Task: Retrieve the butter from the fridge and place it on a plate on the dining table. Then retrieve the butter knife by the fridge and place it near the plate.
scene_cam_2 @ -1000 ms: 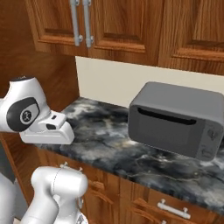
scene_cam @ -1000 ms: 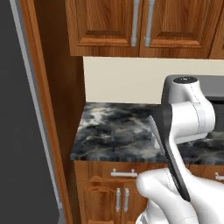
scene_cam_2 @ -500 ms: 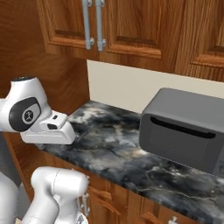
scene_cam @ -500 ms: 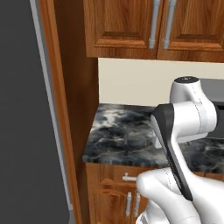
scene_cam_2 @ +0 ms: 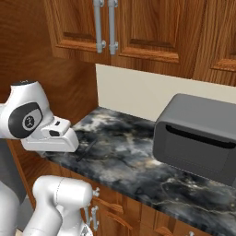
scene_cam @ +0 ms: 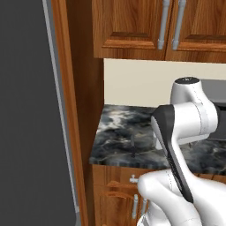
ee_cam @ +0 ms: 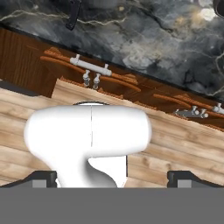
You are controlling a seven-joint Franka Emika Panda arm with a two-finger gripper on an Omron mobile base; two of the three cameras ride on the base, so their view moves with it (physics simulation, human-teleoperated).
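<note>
The butter knife (scene_cam: 132,147) is a slim dark piece lying on the marbled wall counter (scene_cam: 114,132), close to its left end by the fridge (scene_cam: 26,114), whose dark grey door is closed. The right base view also has the butter knife (scene_cam_2: 87,150), just right of my white hand. In the hand view the butter knife (ee_cam: 73,13) lies at the top edge, far from my gripper (ee_cam: 112,177). The gripper is open and holds nothing, with its fingertips (ee_cam: 42,176) wide apart. Butter, plate and dining table are out of view.
A dark grey toaster oven (scene_cam_2: 198,138) stands on the counter to the right. Wooden upper cabinets (scene_cam_2: 110,27) hang above, and wooden drawers with metal handles (ee_cam: 89,70) sit below the counter. A brown wood panel (scene_cam: 73,110) separates fridge and counter. The wood floor (ee_cam: 183,144) lies under my hand.
The whole scene has slid to the right in both base views, so the base has turned left toward the fridge. The arm's pose and the open gripper are unchanged.
</note>
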